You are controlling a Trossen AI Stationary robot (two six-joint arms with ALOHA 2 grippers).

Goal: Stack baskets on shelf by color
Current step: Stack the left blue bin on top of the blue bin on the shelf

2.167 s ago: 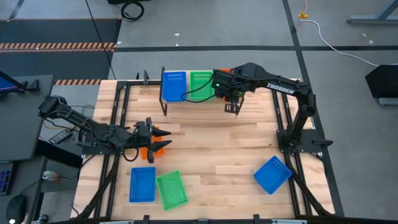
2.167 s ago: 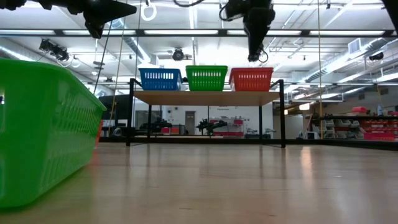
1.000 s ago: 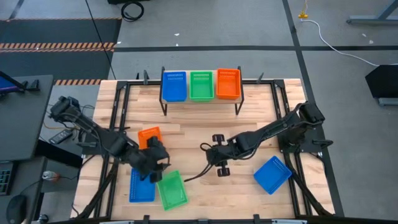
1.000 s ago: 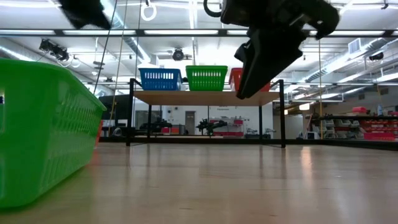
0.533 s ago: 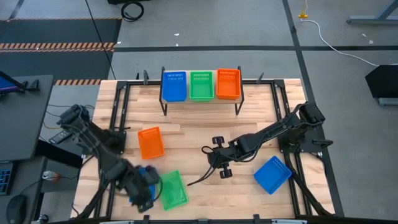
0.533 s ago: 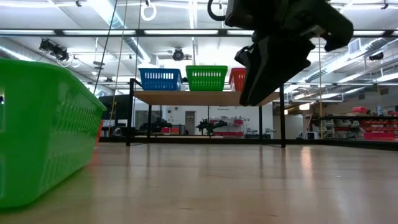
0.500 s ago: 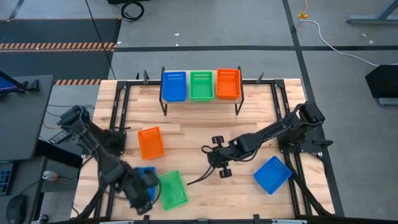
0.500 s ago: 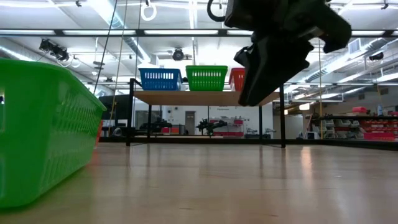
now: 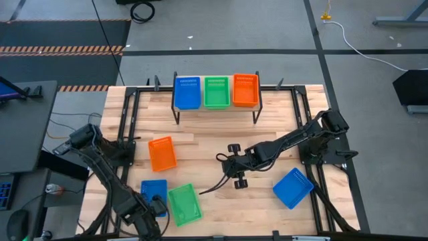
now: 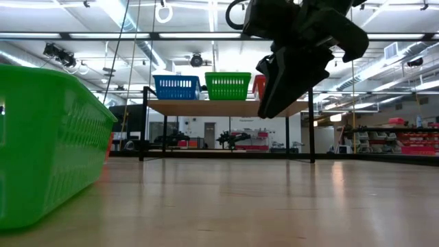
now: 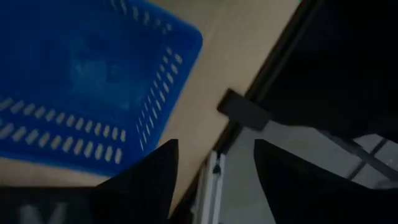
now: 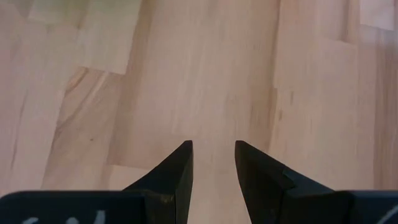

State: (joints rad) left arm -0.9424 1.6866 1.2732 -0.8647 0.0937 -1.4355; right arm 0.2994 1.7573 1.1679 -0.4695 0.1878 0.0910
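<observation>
The shelf (image 9: 215, 107) at the table's far edge carries one blue basket (image 9: 187, 92), one green basket (image 9: 216, 92) and one orange basket (image 9: 245, 90), each resting on its base. On the table lie an orange basket (image 9: 161, 153), a blue basket (image 9: 154, 195), a green basket (image 9: 184, 204) and, near right, another blue basket (image 9: 293, 187). My left gripper (image 9: 148, 224) hangs open at the near left corner, beside that blue basket (image 11: 81, 81). My right gripper (image 9: 234, 169) hangs open over bare wood (image 12: 213, 152) mid-table.
A black metal frame (image 11: 245, 112) runs along the table's edge right under my left gripper. The low view shows the green basket (image 10: 48, 144) close at the left and my right gripper (image 10: 302, 48) in front of the shelf (image 10: 226, 107).
My left gripper has swung from beside the orange basket toward the table's near edge, passing over the near left blue basket and turning as it went. It now hangs by the near left corner. The baskets have stayed where they were.
</observation>
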